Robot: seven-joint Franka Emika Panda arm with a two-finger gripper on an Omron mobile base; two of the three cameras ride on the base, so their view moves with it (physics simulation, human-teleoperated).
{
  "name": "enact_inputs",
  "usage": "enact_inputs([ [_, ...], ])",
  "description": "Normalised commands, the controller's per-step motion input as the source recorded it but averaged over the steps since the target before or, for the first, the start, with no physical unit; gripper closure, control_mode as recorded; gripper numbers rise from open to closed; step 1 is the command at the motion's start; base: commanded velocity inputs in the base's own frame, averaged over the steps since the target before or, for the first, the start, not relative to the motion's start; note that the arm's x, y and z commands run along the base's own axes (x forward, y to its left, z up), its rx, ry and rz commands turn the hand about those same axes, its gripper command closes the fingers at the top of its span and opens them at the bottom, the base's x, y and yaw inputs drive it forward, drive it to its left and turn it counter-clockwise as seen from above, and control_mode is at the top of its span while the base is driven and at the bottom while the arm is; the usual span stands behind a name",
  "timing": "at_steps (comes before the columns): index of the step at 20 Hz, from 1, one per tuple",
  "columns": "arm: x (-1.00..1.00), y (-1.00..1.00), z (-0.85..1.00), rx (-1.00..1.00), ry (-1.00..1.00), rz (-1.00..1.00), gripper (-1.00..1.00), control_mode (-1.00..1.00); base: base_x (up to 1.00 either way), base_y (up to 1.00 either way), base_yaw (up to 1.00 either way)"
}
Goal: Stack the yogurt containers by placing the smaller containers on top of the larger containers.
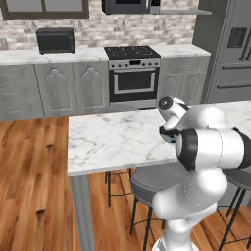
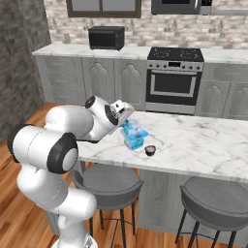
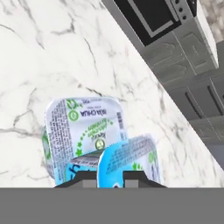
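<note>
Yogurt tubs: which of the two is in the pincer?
The small blue tub, gripped by the shut pincer above the bigger tub with the green and white label, which sits on the counter.

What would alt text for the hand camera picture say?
The gripper holds a small light-blue yogurt tub just over a larger green-labelled tub on a white marble counter, with grey cabinets beyond.

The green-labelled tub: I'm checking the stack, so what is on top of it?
The small blue tub sits over the green-labelled tub, near its edge. Whether it rests flat is hidden.
</note>
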Motion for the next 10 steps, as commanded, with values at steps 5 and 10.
enact_inputs([
  [5,0.11,-0.04,-0.13,0.0,0.0,0.0,1.0,-1.0,0.0,0.0,0.0],
  [10,0.14,-0.06,-0.15,0.0,0.0,0.0,1.0,-1.0,0.0,0.0,0.0],
])
